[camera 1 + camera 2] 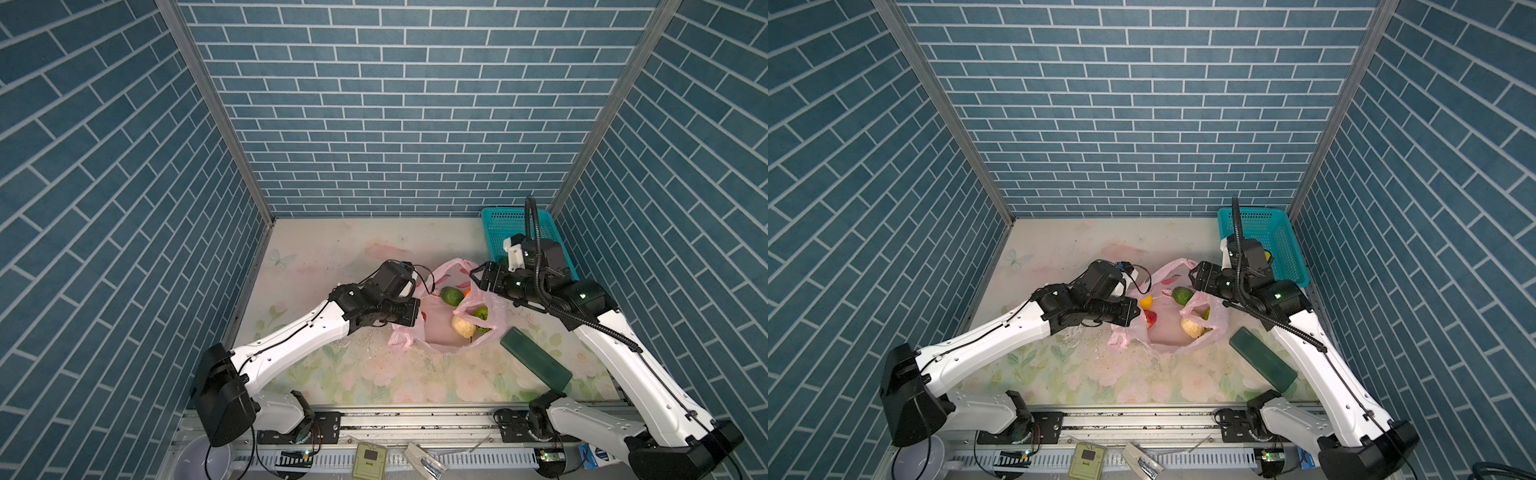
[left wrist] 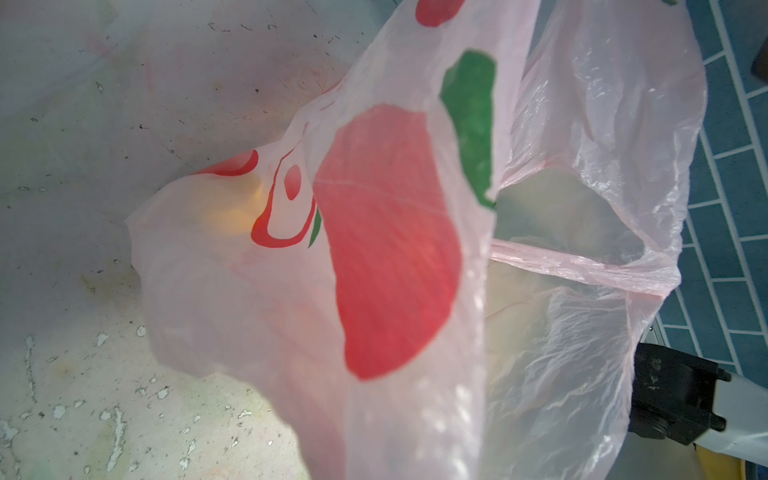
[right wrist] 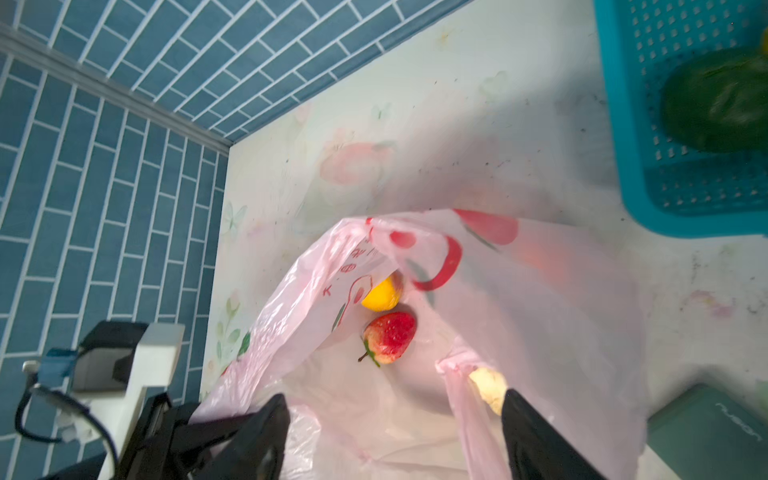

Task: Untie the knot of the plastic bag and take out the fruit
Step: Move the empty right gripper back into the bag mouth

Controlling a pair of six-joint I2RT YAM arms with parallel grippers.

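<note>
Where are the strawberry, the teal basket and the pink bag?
strawberry (image 3: 390, 338): right wrist view, its red middle.
teal basket (image 1: 1262, 210): a top view, its far rim.
pink bag (image 1: 496, 316): a top view, its right-hand wall.

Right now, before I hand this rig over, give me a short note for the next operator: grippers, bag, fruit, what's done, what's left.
Left gripper: shut on the plastic bag, lifting the rim nearest it.
Right gripper: open and empty, over the bag's mouth.
Done: the knot is undone and the mouth gapes. A dark green fruit, blurred, is in the teal basket.
Left: in the bag are a strawberry, a yellow fruit, a green avocado-like fruit, a cream-white piece and a light green piece. More may be hidden. Take them out.
</note>
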